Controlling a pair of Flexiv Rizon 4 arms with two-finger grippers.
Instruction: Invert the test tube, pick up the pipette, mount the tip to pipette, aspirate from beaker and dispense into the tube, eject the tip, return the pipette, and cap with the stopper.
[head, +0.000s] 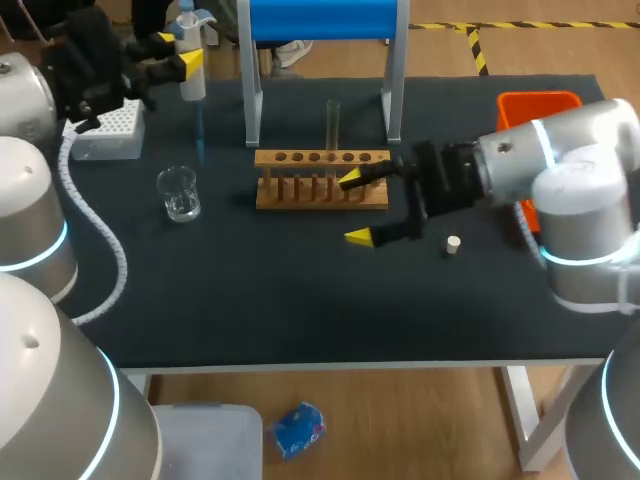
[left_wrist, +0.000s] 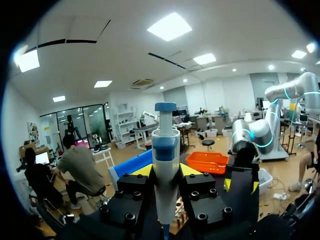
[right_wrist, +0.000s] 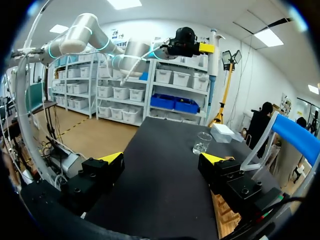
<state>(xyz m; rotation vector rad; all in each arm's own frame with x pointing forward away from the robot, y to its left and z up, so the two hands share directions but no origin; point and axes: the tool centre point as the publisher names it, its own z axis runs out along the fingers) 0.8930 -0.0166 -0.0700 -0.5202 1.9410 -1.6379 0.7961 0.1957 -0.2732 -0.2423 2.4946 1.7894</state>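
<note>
**A:** One pipette (head: 190, 55) is all I'm after. Where is it?

**B:** It is up off the table, left of the wooden tube rack (head: 322, 180) and behind it. The left gripper (head: 178, 57) pinches its white body from both sides, with the yellow tips pressed against it. The blue-capped plunger stands above the fingers, and a thin blue tip (head: 200, 135) hangs from the lower end.

**A:** And the test tube?

**B:** The test tube (head: 332, 122) stands upright in a hole near the middle of the rack.

**A:** What about the beaker?

**B:** The glass beaker (head: 180, 193) sits on the black table (head: 300, 300), left of the rack and well apart from it. The pipette's tip is not in it. I can't tell whether it holds liquid.

**A:** What else is on that side?

**B:** A white tip box (head: 108, 130) lies farther left of the rack, towards the back edge.

**A:** Where is the stopper?

**B:** The small pale stopper (head: 453, 244) lies on the table to the right of the rack and in front of it, with nothing touching it.

**A:** And the right gripper?

**B:** The right gripper (head: 362, 208) is at the rack's right front end, with its fingers spread wide and nothing between them. One yellow tip overlaps the rack's front, and I can't tell whether it touches. The other is in front of the rack, over bare table.

**A:** Anything farther out?

**B:** A blue-topped frame (head: 320, 20) stands behind the rack, with its legs on either side of the tube. An orange bin (head: 540, 105) sits to the right of the rack, at the table's edge.
</note>
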